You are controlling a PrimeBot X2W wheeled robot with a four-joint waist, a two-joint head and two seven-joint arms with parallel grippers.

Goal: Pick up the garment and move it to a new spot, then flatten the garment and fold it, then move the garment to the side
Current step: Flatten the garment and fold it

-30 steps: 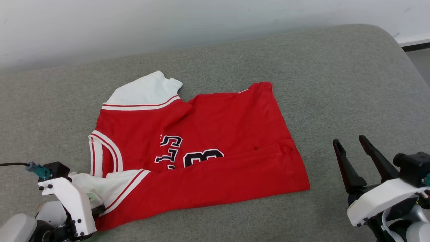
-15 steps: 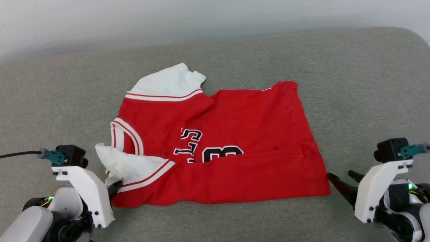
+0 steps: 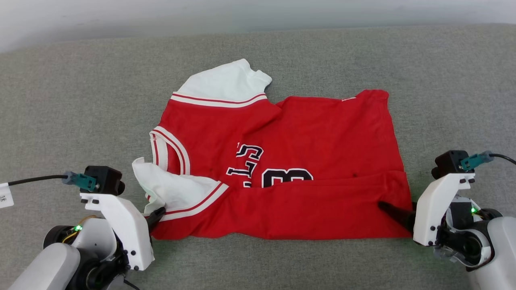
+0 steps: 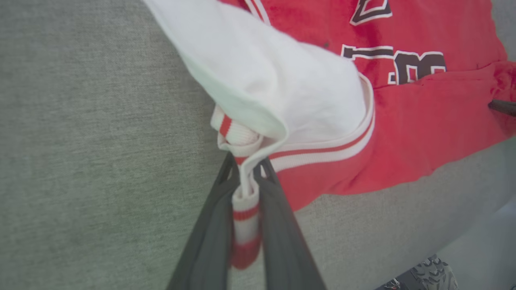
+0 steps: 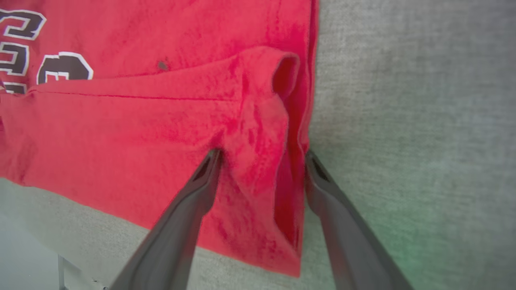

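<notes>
Head view: red jersey-style garment [image 3: 306,133] lying on grey, coarse-woven worktop [image 3: 80,100], collar to the left, hem to the right, near long edge folded over into a flat red band. Soft matte knit, lightly creased. White short sleeve [image 3: 225,82] splayed at the far side, edged with red-and-white striped trim [image 3: 217,99]. Black, white-outlined lettering [image 3: 249,155] and number half covered by the fold. Left hand [image 3: 157,215] at the near-left corner, clamped on the nearer white sleeve, cloth standing up in a crumpled peak. Right hand [image 3: 393,213] at the near-right corner, one dark tapered finger lying over the red band.

Left wrist view: left hand [image 4: 246,169] pinched tight on the ribbed striped cuff [image 4: 244,209], a narrow strip of it trapped between two slim dark fingers [image 4: 209,233]. White sleeve cloth bulging above, smooth, curled at the rim. One fingertip [image 4: 502,106] of the right hand touching the red edge at far right.

Right wrist view: right hand [image 5: 262,155] spread wide, gripping nothing, astride the garment [image 5: 121,133] corner. One finger [image 5: 177,225] pressed on fuzzy red cloth, the other at the side edge, over the worktop [image 5: 423,121]. Hem corner rolled into a small open tube [image 5: 284,72].
</notes>
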